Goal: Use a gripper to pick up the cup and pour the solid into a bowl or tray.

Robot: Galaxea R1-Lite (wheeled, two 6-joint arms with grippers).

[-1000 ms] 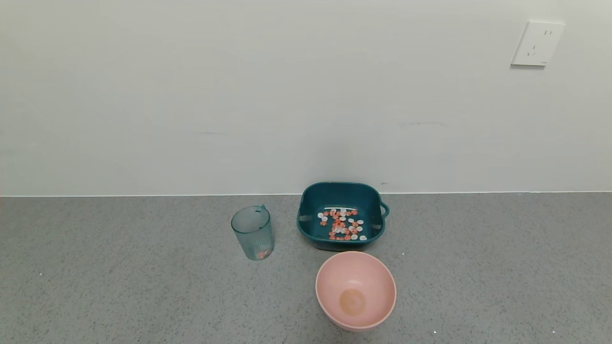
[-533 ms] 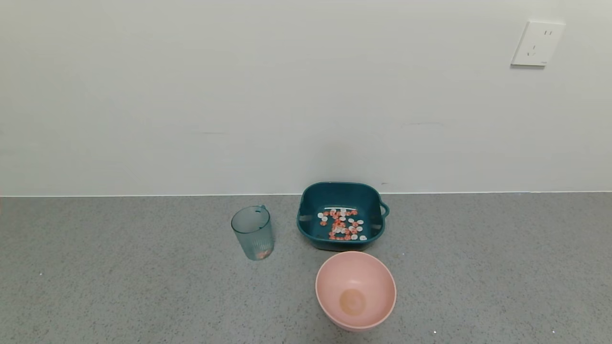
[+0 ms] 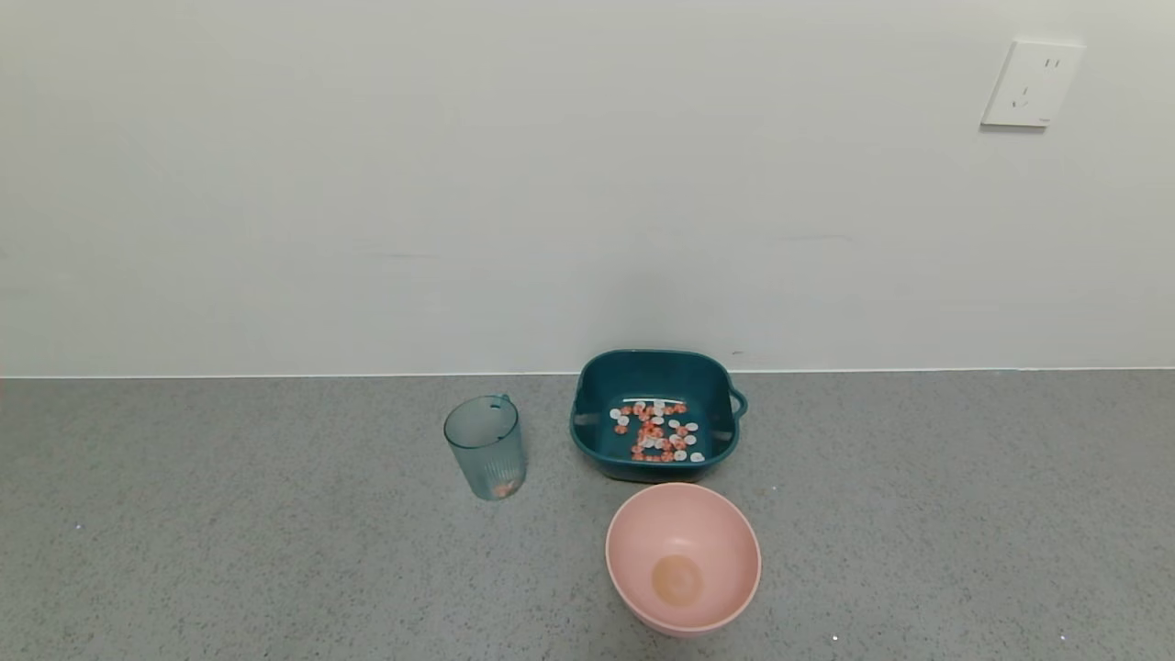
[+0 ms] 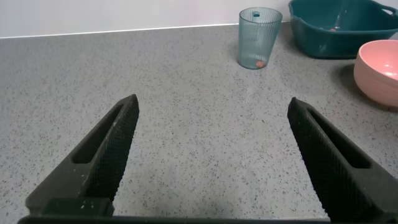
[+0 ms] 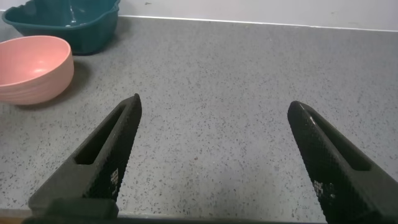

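The pale teal cup stands upright on the grey counter, left of the dark teal basin. A single orange piece lies at the cup's bottom. Many orange-red and white pieces lie in the basin. The cup also shows in the left wrist view, far ahead of my open, empty left gripper. My right gripper is open and empty over bare counter, well away from the basin. Neither gripper shows in the head view.
A round pink bowl stands in front of the basin, close to it; it also shows in the left wrist view and the right wrist view. A wall rises behind the counter, with a socket at upper right.
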